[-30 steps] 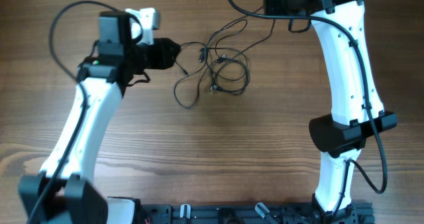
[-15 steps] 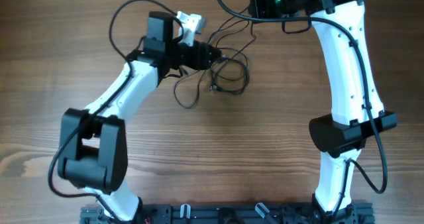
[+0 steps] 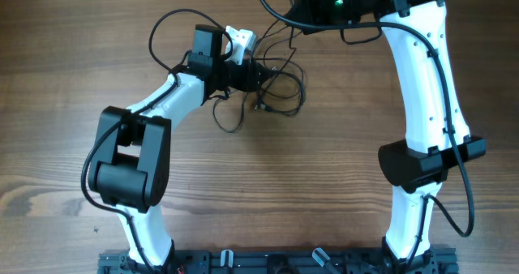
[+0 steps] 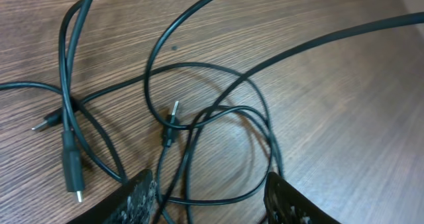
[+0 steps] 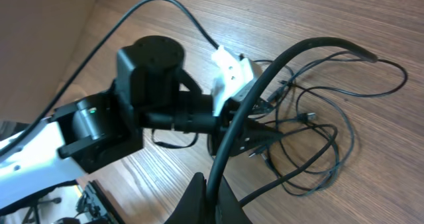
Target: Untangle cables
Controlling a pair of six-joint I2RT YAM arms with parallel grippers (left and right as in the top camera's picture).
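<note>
1. Extending from the lower left of the overhead view, the left arm bends across the wooden table (image 3: 268,193), and the left gripper (image 3: 261,74) points right into the tangle.
2. From the left wrist, that gripper (image 4: 212,207) shows its jaws parted. The two fingers stand well apart, thin cord loops run between them on the wood, and nothing is clamped.
3. The cables (image 3: 280,89) lie in a loose knot of overlapping loops at the upper middle of the table, right at the left fingertips. One loop trails down and to the left of the pile.
4. Close up, a centre plug (image 4: 170,123) lies among the crossing loops, and a left plug (image 4: 73,174) lies flat on the wood beside them.
5. The right gripper (image 3: 302,5) sits near the top edge, up and to the right of the knot — it is closed tight. In its own wrist view (image 5: 211,197) a black cord leaves the closed fingers and arcs off the table toward the pile.
</note>
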